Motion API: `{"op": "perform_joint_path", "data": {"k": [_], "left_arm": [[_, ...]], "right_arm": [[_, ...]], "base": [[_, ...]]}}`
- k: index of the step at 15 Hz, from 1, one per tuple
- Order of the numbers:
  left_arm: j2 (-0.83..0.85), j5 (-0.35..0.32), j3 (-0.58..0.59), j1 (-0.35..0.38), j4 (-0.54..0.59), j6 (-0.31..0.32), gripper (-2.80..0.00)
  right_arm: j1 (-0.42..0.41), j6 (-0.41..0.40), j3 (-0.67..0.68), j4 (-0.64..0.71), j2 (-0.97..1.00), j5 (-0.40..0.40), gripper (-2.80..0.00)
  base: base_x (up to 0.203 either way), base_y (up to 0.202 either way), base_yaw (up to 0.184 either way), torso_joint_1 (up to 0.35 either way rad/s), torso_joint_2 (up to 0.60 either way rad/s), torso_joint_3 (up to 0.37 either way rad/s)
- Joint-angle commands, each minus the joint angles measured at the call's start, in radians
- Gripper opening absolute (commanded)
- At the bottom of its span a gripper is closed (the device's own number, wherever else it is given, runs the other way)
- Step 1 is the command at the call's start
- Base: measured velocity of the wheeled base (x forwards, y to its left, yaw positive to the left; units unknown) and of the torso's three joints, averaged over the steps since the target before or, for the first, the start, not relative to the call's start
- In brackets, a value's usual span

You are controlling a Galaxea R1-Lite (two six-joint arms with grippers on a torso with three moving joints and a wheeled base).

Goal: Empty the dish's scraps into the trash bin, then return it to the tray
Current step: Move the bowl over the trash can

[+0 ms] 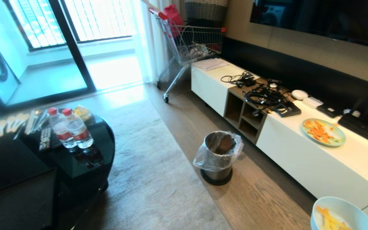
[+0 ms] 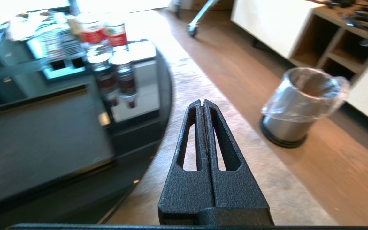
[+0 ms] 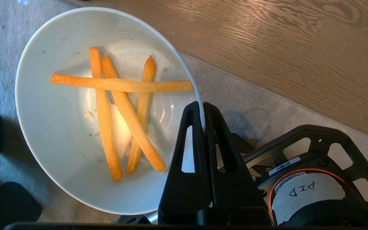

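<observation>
The dish (image 3: 59, 134), a white bowl, hangs over the rug's edge with my right gripper (image 3: 202, 107) shut on its rim. Several orange scraps (image 3: 120, 85) lie crossed inside it. In the head view the dish (image 1: 353, 210) shows at the bottom right corner with the scraps (image 1: 331, 220) in it. The trash bin (image 1: 219, 156), steel with a clear bag over its rim, stands on the wooden floor to the left of the dish and further from me. My left gripper (image 2: 202, 101) is shut and empty above the rug, with the trash bin (image 2: 302, 105) to its right and the matte black tray (image 2: 40, 140) to its left.
A white cabinet (image 1: 299, 163) along the right wall carries a pale-green plate (image 1: 323, 132) of orange food and a tangle of cables (image 1: 264, 94). Two water bottles (image 1: 72, 131) stand on the glossy black table (image 1: 104, 140) at left. A shopping cart (image 1: 190, 44) is parked further back.
</observation>
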Motion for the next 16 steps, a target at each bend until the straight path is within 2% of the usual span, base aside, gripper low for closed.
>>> {"op": "perform_joint_path", "data": {"k": [1,3,16], "left_arm": [[0.000,0.000,0.000,0.000,-0.001,-0.001,-2.80],[0.000,0.000,0.000,0.000,-0.001,0.000,-2.80],[0.000,0.000,0.000,0.000,-0.001,0.000,-2.80]], "right_arm": [[0.001,0.006,-0.002,0.001,0.000,-0.003,-2.80],[0.001,0.006,-0.001,0.002,0.000,-0.003,-2.80],[0.002,-0.004,-0.001,0.004,-0.008,-0.006,-2.80]], "base": [[0.003,0.009,-0.155,0.002,0.01,0.001],[-0.002,0.007,-0.106,0.001,0.00,0.001],[0.000,0.000,0.000,0.000,0.00,0.000]]}}
